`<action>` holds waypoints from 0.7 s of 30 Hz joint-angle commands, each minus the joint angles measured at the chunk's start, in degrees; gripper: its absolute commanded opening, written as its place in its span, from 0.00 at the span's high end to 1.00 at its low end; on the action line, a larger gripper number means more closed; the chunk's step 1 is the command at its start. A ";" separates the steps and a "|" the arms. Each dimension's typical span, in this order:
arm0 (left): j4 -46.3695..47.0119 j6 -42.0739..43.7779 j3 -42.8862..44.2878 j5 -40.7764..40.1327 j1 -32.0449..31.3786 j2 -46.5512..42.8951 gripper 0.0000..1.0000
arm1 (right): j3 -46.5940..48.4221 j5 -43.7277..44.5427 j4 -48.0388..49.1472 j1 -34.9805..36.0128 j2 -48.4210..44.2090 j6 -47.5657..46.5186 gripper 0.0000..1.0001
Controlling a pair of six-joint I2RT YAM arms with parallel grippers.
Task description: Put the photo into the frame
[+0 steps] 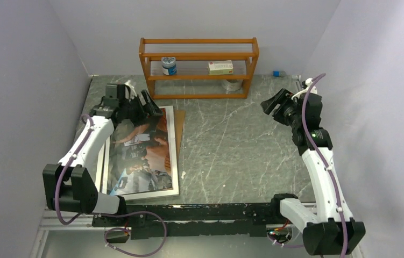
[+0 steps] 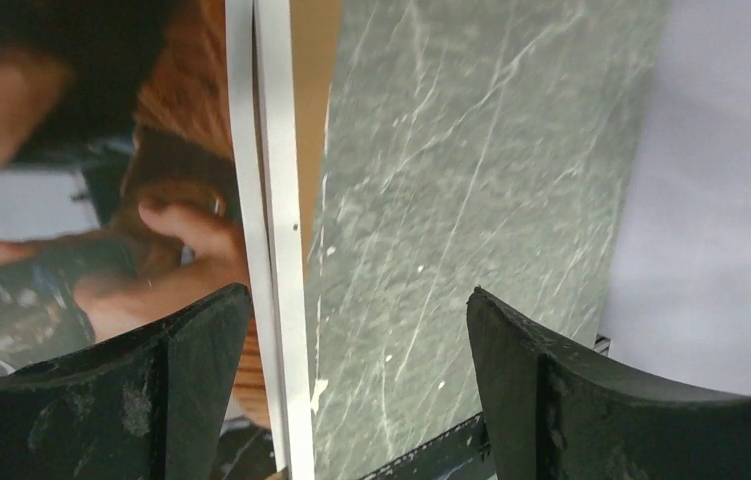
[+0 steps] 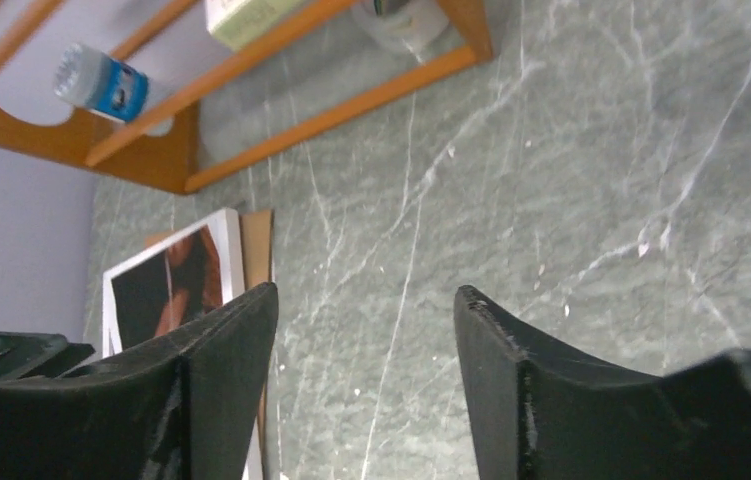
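The frame (image 1: 176, 156) lies flat on the left of the table, its white rim around the photo (image 1: 140, 153) of people. A brown backing board (image 1: 180, 124) sticks out from under its far right side. My left gripper (image 1: 151, 107) hovers open over the frame's far end. In the left wrist view the white rim (image 2: 273, 200) runs just inside the left finger, with the photo (image 2: 101, 200) to its left and my left gripper (image 2: 359, 300) empty. My right gripper (image 1: 271, 105) hangs open at the right, over bare table (image 3: 366, 300), holding nothing.
An orange wooden shelf rack (image 1: 198, 67) stands at the back with a blue-and-white jar (image 1: 168, 65), a small box (image 1: 220, 67) and a metal tin (image 1: 233, 84). A small blue object (image 1: 278, 73) lies in the back right corner. Walls close in on both sides.
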 commanded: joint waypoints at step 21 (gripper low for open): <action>-11.50 -4.76 6.00 -25.14 -24.09 24.95 0.42 | -11.19 -1.95 -1.24 0.13 7.05 11.43 0.47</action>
